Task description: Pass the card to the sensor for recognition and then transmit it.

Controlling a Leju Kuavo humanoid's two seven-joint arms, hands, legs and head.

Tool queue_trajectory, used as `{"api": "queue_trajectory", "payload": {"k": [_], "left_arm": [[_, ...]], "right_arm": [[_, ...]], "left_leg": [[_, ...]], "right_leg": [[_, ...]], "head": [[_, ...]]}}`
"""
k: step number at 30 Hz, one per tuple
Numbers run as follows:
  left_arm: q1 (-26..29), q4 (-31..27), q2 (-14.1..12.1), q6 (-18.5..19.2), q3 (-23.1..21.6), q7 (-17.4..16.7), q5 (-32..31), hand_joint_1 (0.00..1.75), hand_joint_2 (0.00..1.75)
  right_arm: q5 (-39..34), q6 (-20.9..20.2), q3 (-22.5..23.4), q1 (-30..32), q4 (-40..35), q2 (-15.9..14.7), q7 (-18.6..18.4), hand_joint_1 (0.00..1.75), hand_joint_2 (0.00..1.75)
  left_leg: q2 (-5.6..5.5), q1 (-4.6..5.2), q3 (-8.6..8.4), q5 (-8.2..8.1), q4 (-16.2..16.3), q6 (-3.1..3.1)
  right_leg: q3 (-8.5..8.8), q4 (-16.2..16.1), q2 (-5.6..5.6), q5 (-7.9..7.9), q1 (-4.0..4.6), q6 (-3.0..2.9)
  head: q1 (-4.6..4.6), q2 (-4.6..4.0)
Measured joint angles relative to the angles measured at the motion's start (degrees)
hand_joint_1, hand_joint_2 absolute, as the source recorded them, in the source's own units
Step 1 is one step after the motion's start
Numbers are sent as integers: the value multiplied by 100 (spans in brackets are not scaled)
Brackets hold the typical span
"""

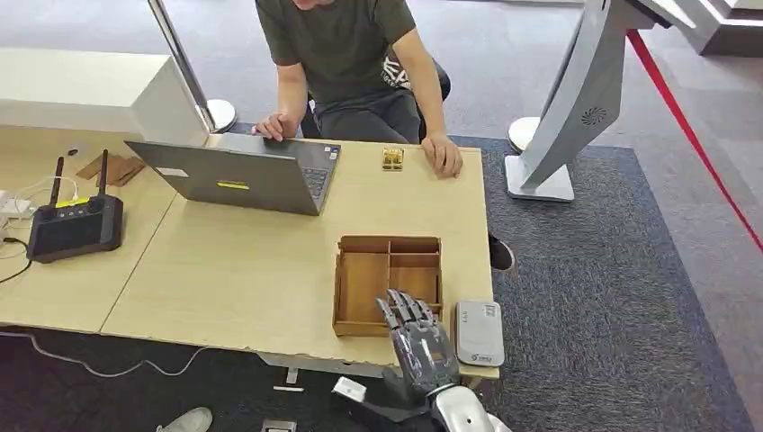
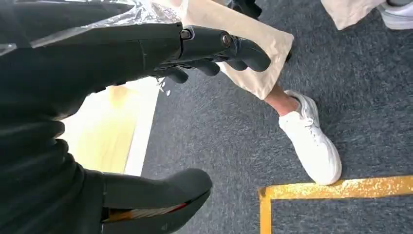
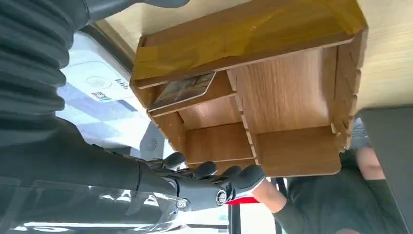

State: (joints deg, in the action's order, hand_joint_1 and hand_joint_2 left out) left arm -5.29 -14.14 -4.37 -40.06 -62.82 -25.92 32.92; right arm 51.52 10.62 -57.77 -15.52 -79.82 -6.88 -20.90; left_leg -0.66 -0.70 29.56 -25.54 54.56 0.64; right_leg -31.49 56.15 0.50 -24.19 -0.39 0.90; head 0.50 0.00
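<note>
A card (image 3: 182, 90) lies flat in a small compartment of the wooden tray (image 1: 342, 288), on the side nearest the white sensor box (image 1: 479, 331). In the right wrist view the sensor box (image 3: 97, 78) sits just beside the tray (image 3: 292, 92). My right hand (image 1: 418, 340) hovers over the tray's near right corner with its fingers (image 3: 219, 181) stretched out and apart, holding nothing. My left hand (image 2: 122, 53) hangs beside the table above the carpet, fingers apart from the thumb, also holding nothing.
A person sits across the table, one hand by an open laptop (image 1: 243, 175), the other near a small gold object (image 1: 392, 158). A black remote controller lies at the left. A white stand (image 1: 576, 99) rises right of the table. Someone's white shoe (image 2: 311, 141) is near my left hand.
</note>
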Motion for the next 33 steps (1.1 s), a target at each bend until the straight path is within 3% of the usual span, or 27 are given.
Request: {"api": "queue_trajectory", "payload": {"k": [14,33], "left_arm": [[-2,-4,15,0,0,0,2,0,175],[-3,-4,24,0,0,-31,-127,0,175]], "right_arm": [[452,280,258,-265,690,284,-186,0,175],[575,387,474,-325,1066,371,-313,0,175]], "left_leg": [[0,0,0,0,0,0],[0,0,0,0,0,0]], "right_leg": [[-1,0,0,0,0,0],[-1,0,0,0,0,0]], "head": [[2,0],[2,0]]}}
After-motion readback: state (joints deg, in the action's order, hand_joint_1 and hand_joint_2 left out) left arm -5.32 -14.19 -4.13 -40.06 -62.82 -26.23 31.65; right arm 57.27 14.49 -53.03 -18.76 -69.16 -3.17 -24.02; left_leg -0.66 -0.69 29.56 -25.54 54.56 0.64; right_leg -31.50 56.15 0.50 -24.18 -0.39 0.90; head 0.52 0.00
